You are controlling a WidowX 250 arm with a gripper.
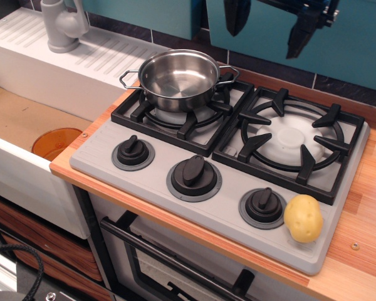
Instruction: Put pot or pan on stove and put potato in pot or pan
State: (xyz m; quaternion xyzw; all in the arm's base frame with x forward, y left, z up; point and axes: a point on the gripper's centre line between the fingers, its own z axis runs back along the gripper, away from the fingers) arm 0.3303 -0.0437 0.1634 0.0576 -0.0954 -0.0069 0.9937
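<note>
A shiny steel pot (177, 78) with two wire loop handles stands empty on the left burner grate of the grey two-burner stove (225, 207). A pale-yellow potato (303, 217) lies on the stove's front right corner, next to the right knob (263, 205). My gripper (267, 24) is open and empty, high above the back of the stove at the top edge of the view. Only its two black fingers (237, 15) show; the body is cut off.
A sink basin (25, 119) with an orange bowl in it lies left of the stove. A grey faucet (62, 25) stands on the white drainboard behind it. Wooden counter (363, 219) runs along the right. An oven door with handle (175, 263) is below.
</note>
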